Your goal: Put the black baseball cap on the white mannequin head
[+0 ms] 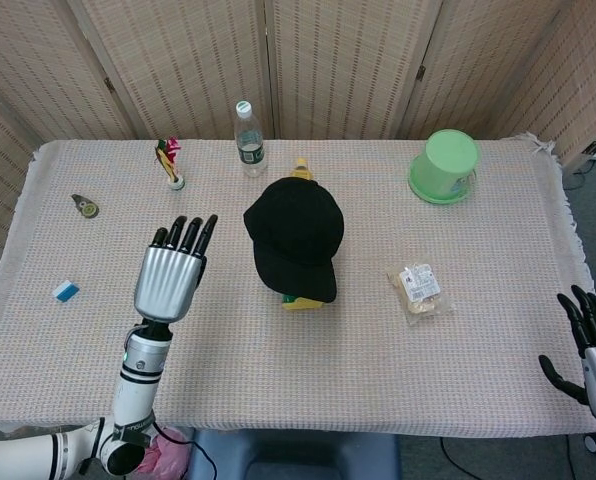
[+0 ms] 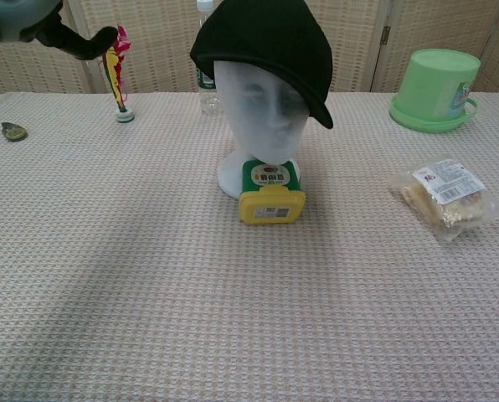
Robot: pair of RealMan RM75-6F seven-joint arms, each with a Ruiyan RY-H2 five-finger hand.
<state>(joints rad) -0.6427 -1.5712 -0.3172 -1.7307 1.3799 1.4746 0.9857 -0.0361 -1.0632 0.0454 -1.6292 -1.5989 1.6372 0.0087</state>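
The black baseball cap [image 1: 298, 236] [image 2: 270, 42] sits on top of the white mannequin head [image 2: 262, 117], its brim tilted toward the front right. The mannequin stands upright near the table's middle. My left hand [image 1: 173, 266] hovers to the left of the cap with fingers spread and holds nothing; only a dark finger and part of its silver body show at the top left of the chest view. My right hand [image 1: 590, 350] hangs off the table's front right corner, fingers apart and empty.
A yellow and green box [image 2: 271, 192] lies against the mannequin's base. A snack packet [image 2: 444, 199], a green upturned bucket [image 1: 445, 165], a water bottle [image 1: 247, 138], a small toy stand [image 1: 171, 163], a dark tag [image 1: 84, 205] and a blue eraser [image 1: 65, 291] lie around.
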